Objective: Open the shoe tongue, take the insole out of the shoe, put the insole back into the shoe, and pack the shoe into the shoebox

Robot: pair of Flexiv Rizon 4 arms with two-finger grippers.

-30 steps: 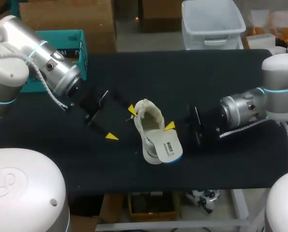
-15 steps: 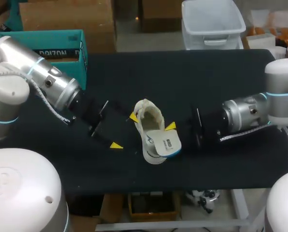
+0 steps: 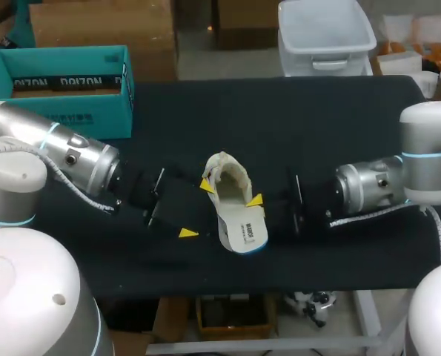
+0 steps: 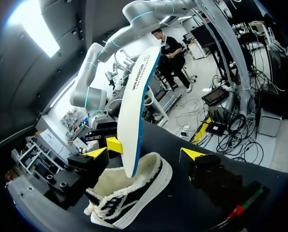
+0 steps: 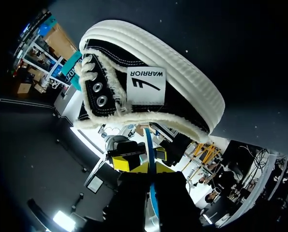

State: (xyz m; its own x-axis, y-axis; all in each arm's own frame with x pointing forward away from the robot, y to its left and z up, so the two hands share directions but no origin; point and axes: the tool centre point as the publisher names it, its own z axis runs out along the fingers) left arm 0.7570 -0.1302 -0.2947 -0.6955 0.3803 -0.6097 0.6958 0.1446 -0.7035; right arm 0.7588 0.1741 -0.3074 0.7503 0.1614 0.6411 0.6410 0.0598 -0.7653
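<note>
In the head view the shoe [image 3: 224,172] lies mid-table, nearer the near edge. The insole [image 3: 246,228] slants out of its mouth, so I judge the insole step is in hand, though whether out or back in I cannot tell. The teal cardboard shoebox [image 3: 57,81] sits at the far left corner. The right gripper [image 3: 254,203] pinches the insole; the left gripper [image 3: 196,209] is spread wide beside the shoe. The left wrist view shows the insole [image 4: 134,106] as a thin, stiff white blade with a blue edge, rising from the fleecy collar. In the right wrist view the insole [image 5: 150,145] sits edge-on between the fingers, and ahead are black canvas, metal eyelets and a ribbed white rubber sole. The next move probably needs a firm pinch and a steadied shoe.
</note>
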